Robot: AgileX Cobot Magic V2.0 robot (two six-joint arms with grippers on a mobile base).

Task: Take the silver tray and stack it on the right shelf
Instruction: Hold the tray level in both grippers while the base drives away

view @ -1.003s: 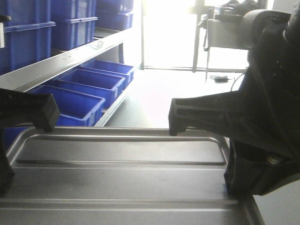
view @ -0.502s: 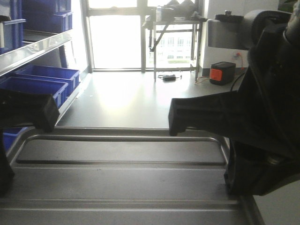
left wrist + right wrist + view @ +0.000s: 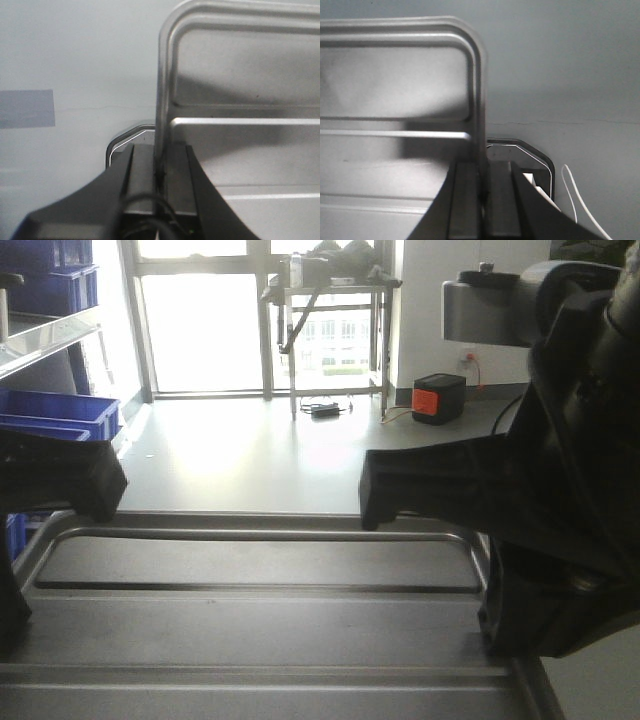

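The silver tray (image 3: 260, 630) fills the foreground of the front view, held level, with its raised ribs running across the floor. My left gripper (image 3: 95, 490) is shut on its left rim. My right gripper (image 3: 375, 500) is shut on its right rim. In the left wrist view the left gripper (image 3: 159, 165) pinches the thin rim of the tray (image 3: 240, 75). In the right wrist view the right gripper (image 3: 482, 172) pinches the rim of the tray (image 3: 395, 80). Grey floor lies below the tray. The right shelf is out of view.
A steel rack level (image 3: 45, 340) with blue bins (image 3: 60, 415) stands at the far left. A metal frame table (image 3: 330, 300) stands by bright windows ahead. A black and orange box (image 3: 438, 400) and cables (image 3: 325, 410) lie on the floor.
The whole view has swung to the right: the rack with blue bins has slid off to the left, and the window, table and orange box have come in. Both grippers keep hold of the tray.
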